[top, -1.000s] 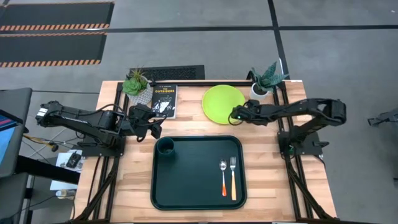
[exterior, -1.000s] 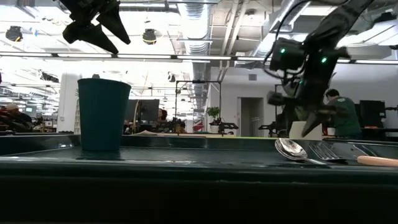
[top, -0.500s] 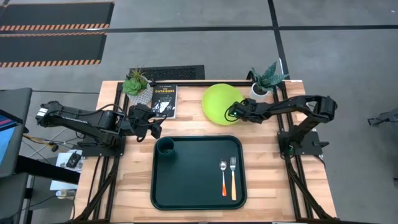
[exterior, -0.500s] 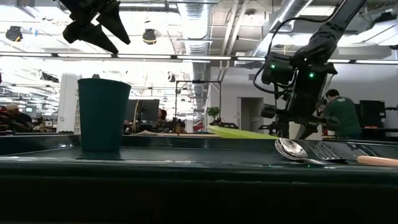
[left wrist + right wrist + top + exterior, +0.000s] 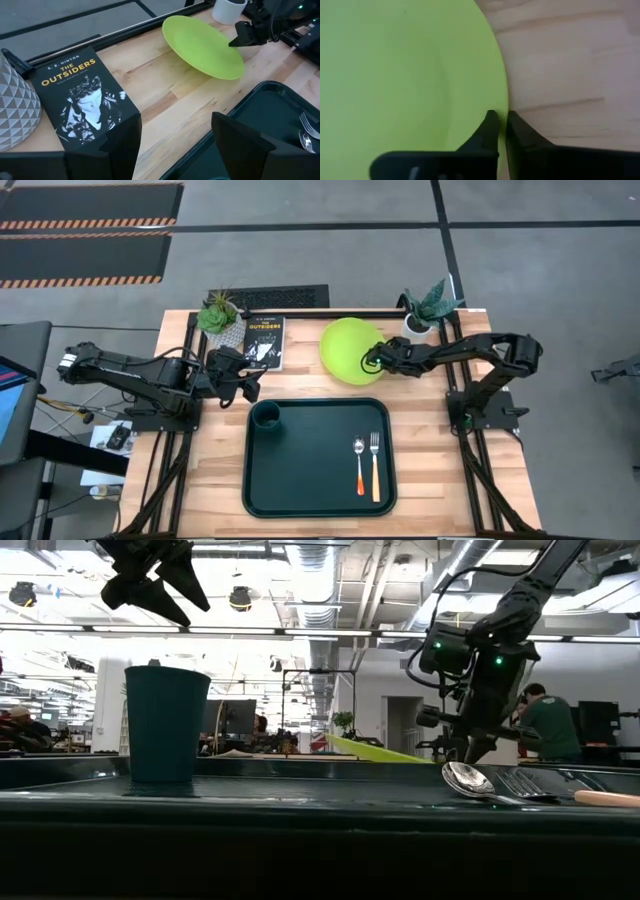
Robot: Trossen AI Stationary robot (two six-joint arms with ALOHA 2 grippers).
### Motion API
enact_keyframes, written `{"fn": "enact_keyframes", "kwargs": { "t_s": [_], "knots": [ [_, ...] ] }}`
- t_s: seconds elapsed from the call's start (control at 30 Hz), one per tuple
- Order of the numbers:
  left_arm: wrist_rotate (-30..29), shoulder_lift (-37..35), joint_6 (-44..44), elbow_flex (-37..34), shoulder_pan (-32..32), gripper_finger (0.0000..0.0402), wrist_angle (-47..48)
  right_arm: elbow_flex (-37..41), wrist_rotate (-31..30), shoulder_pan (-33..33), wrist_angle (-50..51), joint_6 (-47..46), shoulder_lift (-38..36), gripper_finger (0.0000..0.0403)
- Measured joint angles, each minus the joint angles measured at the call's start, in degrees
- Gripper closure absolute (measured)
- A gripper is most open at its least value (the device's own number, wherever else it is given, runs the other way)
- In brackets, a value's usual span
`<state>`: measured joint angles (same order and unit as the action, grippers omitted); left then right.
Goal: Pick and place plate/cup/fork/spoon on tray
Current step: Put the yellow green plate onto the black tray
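We see the right hand (image 5: 368, 361) clamped on the right edge of the plate (image 5: 352, 349), its two fingers (image 5: 490, 131) pinching the rim between them. The plate is tilted and lifted off the bench (image 5: 210, 470); in the low view it slopes down toward the right hand (image 5: 462, 745), its left side higher. It hangs over the far part of the bench, just beyond the far rim of the tray (image 5: 318, 457) and left of the white plant pot (image 5: 416, 326).

The left hand (image 5: 250, 383) waits with its fingers (image 5: 240, 140) spread apart, raised above the bench just beyond the tray's far left corner, near the black book (image 5: 263, 342). A second plant (image 5: 218, 313) stands at the far left, beside the book.

The tray lies in the near middle of the bench. The cup (image 5: 265, 416) stands upright in its far left corner. The spoon (image 5: 360, 466) and the fork (image 5: 375, 466) lie side by side in the right part of the tray, the spoon on the left, the metal ends pointing far and the handles near.

In the room behind, a person (image 5: 549, 730) in a green top shows at the right.
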<state>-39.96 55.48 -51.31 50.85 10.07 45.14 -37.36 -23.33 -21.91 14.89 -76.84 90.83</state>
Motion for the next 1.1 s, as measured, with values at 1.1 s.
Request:
{"fn": "enact_keyframes", "kwargs": {
  "t_s": [1.1],
  "knots": [
    [-0.92,0.02,-0.64,0.00,0.02,0.0173,0.01,0.23,12.06,-3.42,5.06,18.40,-13.77,0.0324]
  ]
}}
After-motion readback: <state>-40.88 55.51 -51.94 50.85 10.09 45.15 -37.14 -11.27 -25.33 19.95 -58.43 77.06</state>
